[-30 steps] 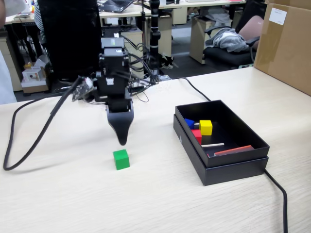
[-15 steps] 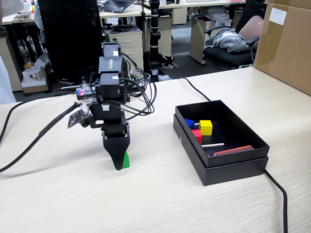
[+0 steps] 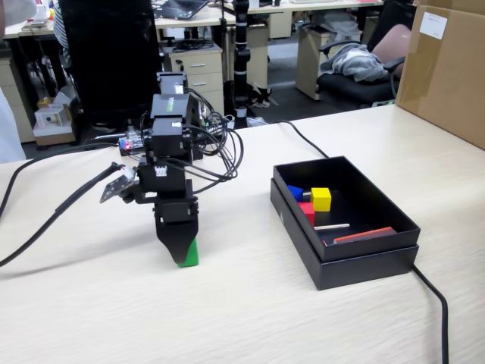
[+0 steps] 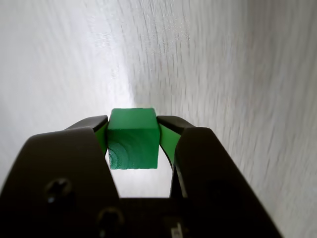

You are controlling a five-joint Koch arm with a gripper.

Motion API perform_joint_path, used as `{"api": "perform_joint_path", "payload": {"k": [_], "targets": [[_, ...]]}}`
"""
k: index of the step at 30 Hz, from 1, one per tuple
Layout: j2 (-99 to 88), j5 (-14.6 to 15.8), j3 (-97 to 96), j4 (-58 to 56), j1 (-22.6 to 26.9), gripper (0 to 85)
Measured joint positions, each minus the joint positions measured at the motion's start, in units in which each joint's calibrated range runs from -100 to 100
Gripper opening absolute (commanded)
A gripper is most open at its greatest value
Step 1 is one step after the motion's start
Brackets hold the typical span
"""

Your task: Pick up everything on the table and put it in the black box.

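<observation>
My gripper [image 3: 183,258] reaches down to the table [image 3: 288,326], and its jaws press both sides of the green cube [image 3: 192,253]. In the wrist view the gripper [image 4: 132,124] is shut on the green cube [image 4: 132,141], whose bottom still seems to rest on the tabletop. To the right in the fixed view stands the black box [image 3: 356,271]. A yellow cube [image 3: 321,199], a blue cube [image 3: 295,192] and a red cube [image 3: 307,212] lie at its far end.
A thin white stick [image 3: 332,226] and a flat red strip [image 3: 364,235] also lie in the box. Black cables run across the table at the left [image 3: 45,224] and right [image 3: 433,299]. A big brown carton [image 3: 447,68] stands at the far right.
The arm has come forward and down from above the green cube. Its jaws now stand around the cube and have closed on it.
</observation>
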Motion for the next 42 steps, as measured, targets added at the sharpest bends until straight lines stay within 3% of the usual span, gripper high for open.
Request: {"api": "perform_joint_path", "payload": {"k": [5, 8, 19, 28, 33, 38, 42], "targets": [[-22.52, 0.34, -10.77, 0.00, 4.00, 6.9], [-36.25, 2.15, -13.05, 0.00, 9.57, 6.9], [-33.27, 9.67, -13.33, 0.00, 21.34, 7.2], [-15.79, 12.80, -11.87, 0.08, 23.15, 8.0], [-12.17, 13.33, -10.41, 0.08, 23.25, 27.8], [-11.78, 13.38, -10.50, 0.08, 23.25, 35.1], [-16.05, 13.38, -10.59, 0.00, 22.76, 35.1]]}}
